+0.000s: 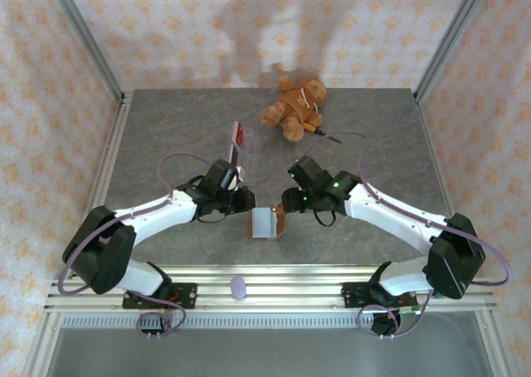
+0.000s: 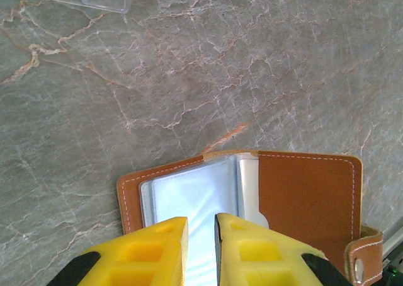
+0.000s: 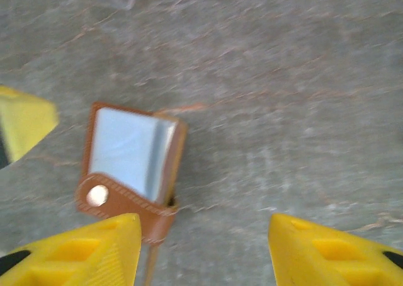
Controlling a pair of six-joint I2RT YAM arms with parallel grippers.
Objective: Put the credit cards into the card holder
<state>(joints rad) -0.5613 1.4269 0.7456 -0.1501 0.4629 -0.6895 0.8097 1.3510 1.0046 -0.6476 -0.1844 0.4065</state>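
Holder (image 1: 265,223) lay open, near centre of the desk (image 1: 373,144). Left tool (image 2: 201,220) was all but pressed together over its sleeves (image 2: 189,194); I couldn't tell if it pinched one. Right tool (image 3: 203,220) was spread above the strap (image 3: 101,198). You'd have done well to pin the holder flat before fetching the cards (image 1: 237,138), farther back.

The brown card holder (image 3: 129,163) lies open on the grey table (image 3: 283,97), clear sleeves up. Its snap strap sits just beside one finger of the wide-spread right gripper (image 3: 203,232).

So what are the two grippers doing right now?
Left gripper: slightly open, near the holder, nothing seen held.
Right gripper: open, empty.
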